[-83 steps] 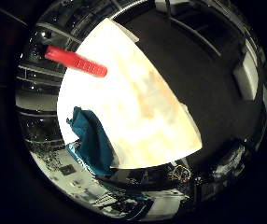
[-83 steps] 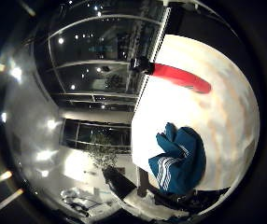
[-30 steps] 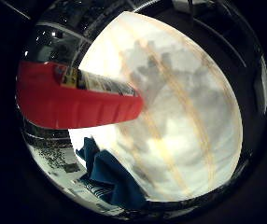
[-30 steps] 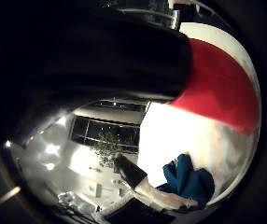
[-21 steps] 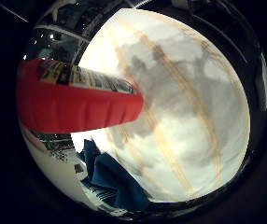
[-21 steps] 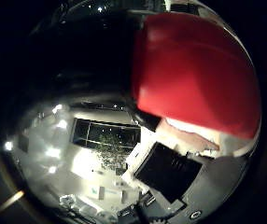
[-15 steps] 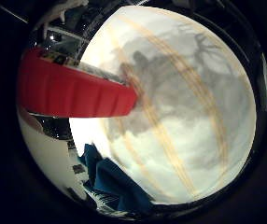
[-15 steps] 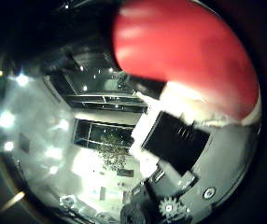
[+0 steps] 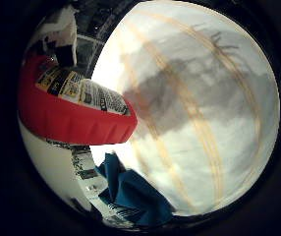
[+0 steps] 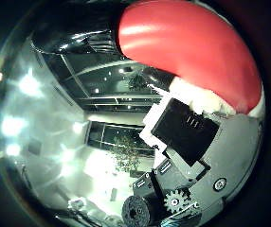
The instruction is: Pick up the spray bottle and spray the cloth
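Observation:
The red spray bottle (image 9: 67, 108) with a printed label fills one side of the right little finger side palm view, very close to the palm. Its red body also fills much of the right thumb side palm view (image 10: 188, 47). My hand (image 10: 178, 161) shows there as white and black finger parts with a gear, curled against the bottle. The blue cloth (image 9: 131, 192) lies crumpled on the white table (image 9: 209, 108), near its edge, a short way from the bottle.
A shadow of the hand and bottle falls across the tabletop (image 9: 165, 88). Beyond the table edge is a dark room with ceiling lights (image 10: 27, 85) and a potted plant (image 10: 126, 147).
The hand came down from well above the table onto the bottle, which went from small and distant to filling both views. Fingers have come in against the bottle in the thumb side view.

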Controlling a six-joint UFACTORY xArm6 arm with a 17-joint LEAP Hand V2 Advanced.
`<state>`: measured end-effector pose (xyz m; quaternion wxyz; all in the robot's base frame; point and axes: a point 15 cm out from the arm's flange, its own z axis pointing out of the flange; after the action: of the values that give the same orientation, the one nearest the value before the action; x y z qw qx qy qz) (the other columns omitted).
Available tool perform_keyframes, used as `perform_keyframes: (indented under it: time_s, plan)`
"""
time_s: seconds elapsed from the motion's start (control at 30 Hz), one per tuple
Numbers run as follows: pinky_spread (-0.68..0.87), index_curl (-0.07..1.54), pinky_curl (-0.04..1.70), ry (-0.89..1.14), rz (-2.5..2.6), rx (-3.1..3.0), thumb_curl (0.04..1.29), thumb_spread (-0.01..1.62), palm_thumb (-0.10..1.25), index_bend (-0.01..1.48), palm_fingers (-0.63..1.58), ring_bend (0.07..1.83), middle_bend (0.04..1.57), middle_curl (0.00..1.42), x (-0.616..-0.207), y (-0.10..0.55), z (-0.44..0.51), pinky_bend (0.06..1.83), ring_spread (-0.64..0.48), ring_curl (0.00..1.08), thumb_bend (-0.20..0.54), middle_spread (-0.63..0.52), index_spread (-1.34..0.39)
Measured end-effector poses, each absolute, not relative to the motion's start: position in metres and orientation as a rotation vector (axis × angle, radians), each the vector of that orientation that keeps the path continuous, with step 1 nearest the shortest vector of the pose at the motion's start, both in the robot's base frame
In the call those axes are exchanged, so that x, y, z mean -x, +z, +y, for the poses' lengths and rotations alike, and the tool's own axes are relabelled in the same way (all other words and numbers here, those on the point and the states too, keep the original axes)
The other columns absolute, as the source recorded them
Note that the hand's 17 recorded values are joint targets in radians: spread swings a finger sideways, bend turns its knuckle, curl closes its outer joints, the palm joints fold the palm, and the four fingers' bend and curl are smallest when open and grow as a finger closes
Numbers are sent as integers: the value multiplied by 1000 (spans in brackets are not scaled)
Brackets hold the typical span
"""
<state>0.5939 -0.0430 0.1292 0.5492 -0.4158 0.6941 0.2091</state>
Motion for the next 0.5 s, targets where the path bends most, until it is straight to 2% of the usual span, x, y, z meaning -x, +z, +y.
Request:
perform_keyframes:
  time_s: [0.5]
  plan:
    - [-139, 741, 1151, 449, 1519, 1246, 767, 804, 1122, 1183, 1155, 1475, 1390, 667, -589, 205, -31, 1164, -171, 661, -14, -97, -199]
